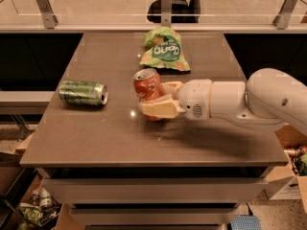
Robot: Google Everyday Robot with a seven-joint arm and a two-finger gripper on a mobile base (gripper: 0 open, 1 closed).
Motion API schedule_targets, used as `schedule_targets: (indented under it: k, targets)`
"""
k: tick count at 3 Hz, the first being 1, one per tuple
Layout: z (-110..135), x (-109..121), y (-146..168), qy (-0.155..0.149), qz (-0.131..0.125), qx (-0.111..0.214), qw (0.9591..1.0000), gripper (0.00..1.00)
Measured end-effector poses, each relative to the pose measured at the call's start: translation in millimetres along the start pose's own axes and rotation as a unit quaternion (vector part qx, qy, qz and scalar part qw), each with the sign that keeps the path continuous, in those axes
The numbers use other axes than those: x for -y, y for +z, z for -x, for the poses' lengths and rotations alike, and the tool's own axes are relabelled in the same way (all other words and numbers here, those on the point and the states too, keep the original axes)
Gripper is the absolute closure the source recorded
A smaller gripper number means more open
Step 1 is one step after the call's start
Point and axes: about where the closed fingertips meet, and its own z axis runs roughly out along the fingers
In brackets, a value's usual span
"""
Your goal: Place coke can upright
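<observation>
1. Three items up on the brown tabletop (96,138): a coke can, a green can and a green snack bag.
2. Coke can (147,87): roughly mid-table, a touch right of centre. More or less upright, silver pull-tab top facing up, leaning a little to the left. Red-orange body, with the lower part hidden behind the near finger. Can't tell whether the base sits on the tabletop or hangs just above it.
3. Gripper (156,97): coming in from the right on a chunky white arm (240,99), clamped onto the coke can around its lower half. One cream finger (160,110) across the near side of the can, the other (171,86) poking out behind it on the far side. So, pinching the can from front and back.
4. Green can (82,92): lying on its side near the left edge of the table, silver end pointing right toward the coke can. Well apart from it, nothing touching.
5. Green snack bag (163,49): lying flat toward the back of the table, just beyond the coke can, with a clear gap between the two.
6. Around the table: a glass railing (96,6) with metal posts along the back and a dark chair (177,6) behind it. Down on the floor, a cardboard box (288,186) at the right and some clutter at the lower left.
</observation>
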Motion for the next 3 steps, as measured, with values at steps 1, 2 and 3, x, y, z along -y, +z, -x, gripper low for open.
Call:
schedule_targets:
  k: [1, 2, 3]
  targets:
    - [-5.6, 6.7, 6.3, 0.01, -0.012, 0.021, 0.9997, 1.0]
    - [-13.1, 12.0, 7.8, 0.022, -0.025, 0.045, 0.9984, 1.0]
    - [-16.1, 14.9, 7.8, 0.028, -0.03, 0.058, 0.9975, 1.0]
